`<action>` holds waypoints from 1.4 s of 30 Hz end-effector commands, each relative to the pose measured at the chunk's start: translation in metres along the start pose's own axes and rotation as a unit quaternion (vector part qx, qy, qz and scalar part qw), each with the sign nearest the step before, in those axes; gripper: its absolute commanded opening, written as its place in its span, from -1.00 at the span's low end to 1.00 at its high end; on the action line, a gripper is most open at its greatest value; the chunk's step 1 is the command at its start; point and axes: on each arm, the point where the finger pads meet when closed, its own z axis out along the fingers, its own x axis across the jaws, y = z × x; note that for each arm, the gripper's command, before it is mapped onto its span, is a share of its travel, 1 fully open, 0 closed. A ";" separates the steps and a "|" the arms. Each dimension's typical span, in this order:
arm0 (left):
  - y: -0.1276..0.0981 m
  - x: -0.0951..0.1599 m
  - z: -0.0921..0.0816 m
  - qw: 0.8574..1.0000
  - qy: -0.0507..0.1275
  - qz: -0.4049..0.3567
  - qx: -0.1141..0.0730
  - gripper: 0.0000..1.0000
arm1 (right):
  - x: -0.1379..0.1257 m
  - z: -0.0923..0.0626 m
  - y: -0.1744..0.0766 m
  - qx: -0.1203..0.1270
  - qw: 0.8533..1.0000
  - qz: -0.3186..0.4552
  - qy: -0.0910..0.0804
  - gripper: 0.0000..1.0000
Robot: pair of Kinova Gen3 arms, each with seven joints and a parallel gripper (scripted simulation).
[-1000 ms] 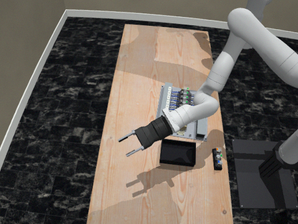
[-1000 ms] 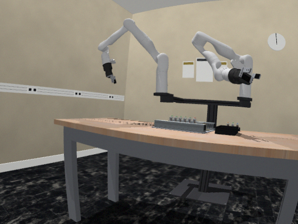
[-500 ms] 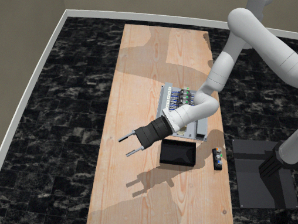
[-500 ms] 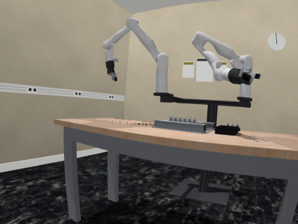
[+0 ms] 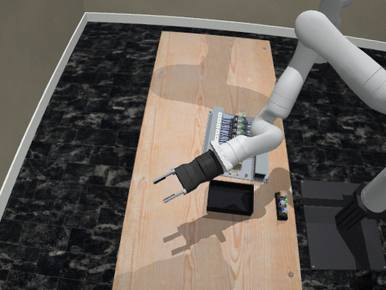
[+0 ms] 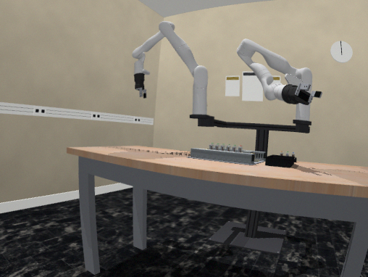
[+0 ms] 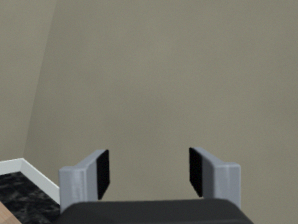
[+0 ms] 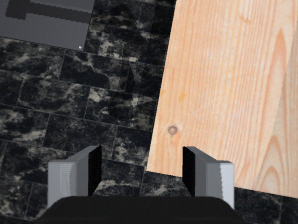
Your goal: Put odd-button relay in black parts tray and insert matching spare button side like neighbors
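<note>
One wooden table [image 5: 171,167] [image 6: 145,163] carries the relay panel [image 5: 261,163] [image 6: 221,155], its row of six relays standing, the odd red-buttoned relay [image 6: 240,149] at the end toward the tray. Black parts tray [image 5: 230,212] [image 6: 280,162] just beside the panel; spare rack [image 5: 282,217] farther toward the robot, with orange, green and blue buttons. Left gripper [image 5: 159,191] [image 6: 311,95] [image 7: 149,172]: raised above the table, released, nothing grasped. Right gripper [image 6: 143,96] [image 8: 142,170]: points down, fingers wide apart, likewise holding nothing.

Over on the robot's right side, the right arm [image 6: 181,47] has shifted: its raised elbow has swung inward, toward its own shoulder column. The right claw [image 6: 143,93] [image 8: 142,163] has come in with it and risen a touch, and the wrist, tilted a second ago, now hangs nearly straight down. From above, the small dark shadow patch has slipped off the worktop's [image 5: 167,125] [image 6: 145,167] [image 7: 6,216] [image 8: 215,90] far right edge.
</note>
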 end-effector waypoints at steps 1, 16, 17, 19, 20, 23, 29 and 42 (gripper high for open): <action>-0.001 0.001 0.000 1.000 0.000 -0.001 0.001 1.00 | -0.009 -0.006 0.002 -0.008 1.000 0.008 0.001 1.00; -0.001 0.001 0.000 1.000 0.000 -0.001 0.001 1.00 | -0.044 -0.024 0.004 -0.038 0.998 0.041 0.000 1.00; -0.001 0.001 0.000 1.000 0.000 -0.001 0.001 1.00 | -0.046 -0.025 0.004 -0.040 0.998 0.043 0.000 1.00; -0.001 0.001 0.000 1.000 0.000 -0.001 0.001 1.00 | -0.048 -0.027 0.004 -0.042 0.998 0.045 0.000 1.00; -0.001 0.001 0.000 1.000 0.000 -0.001 0.001 1.00 | -0.048 -0.027 0.004 -0.042 0.998 0.045 0.000 1.00; -0.001 0.001 0.000 1.000 0.000 -0.001 0.001 1.00 | -0.054 -0.030 0.004 -0.047 0.998 0.051 0.000 1.00; -0.001 0.001 0.000 1.000 0.000 -0.001 0.001 1.00 | -0.065 -0.036 0.004 -0.056 0.997 0.061 -0.001 1.00; -0.001 0.001 0.000 1.000 0.000 -0.001 0.001 1.00 | -0.080 -0.044 0.003 -0.069 0.995 0.075 -0.003 1.00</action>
